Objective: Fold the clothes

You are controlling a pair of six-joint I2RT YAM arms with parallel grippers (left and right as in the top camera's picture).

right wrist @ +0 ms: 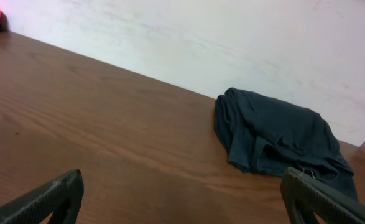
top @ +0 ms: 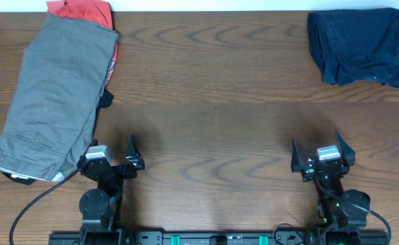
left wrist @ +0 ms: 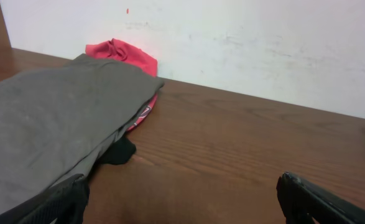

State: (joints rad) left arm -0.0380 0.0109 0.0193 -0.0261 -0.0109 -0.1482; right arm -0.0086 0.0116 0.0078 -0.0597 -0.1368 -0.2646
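Note:
Grey-olive shorts point(top: 53, 95) lie folded lengthwise at the table's left side, waistband toward the front edge, on top of a red-orange T-shirt point(top: 83, 11) that sticks out at the back. In the left wrist view the shorts point(left wrist: 39, 118) fill the left and the red T-shirt point(left wrist: 123, 55) peeks out behind. A dark navy garment point(top: 357, 45) lies bunched at the back right, also seen as the navy garment point(right wrist: 275, 134) in the right wrist view. My left gripper point(top: 111, 155) stands open just right of the shorts' waistband. My right gripper point(top: 323, 151) stands open at the front right, holding nothing.
A black scrap of cloth point(left wrist: 117, 152) pokes from under the shorts' right edge. A white wall point(left wrist: 250, 43) runs along the table's back edge. Bare wooden table point(top: 213, 102) lies between the two piles. A cable point(top: 29, 204) trails from the left arm's wrist.

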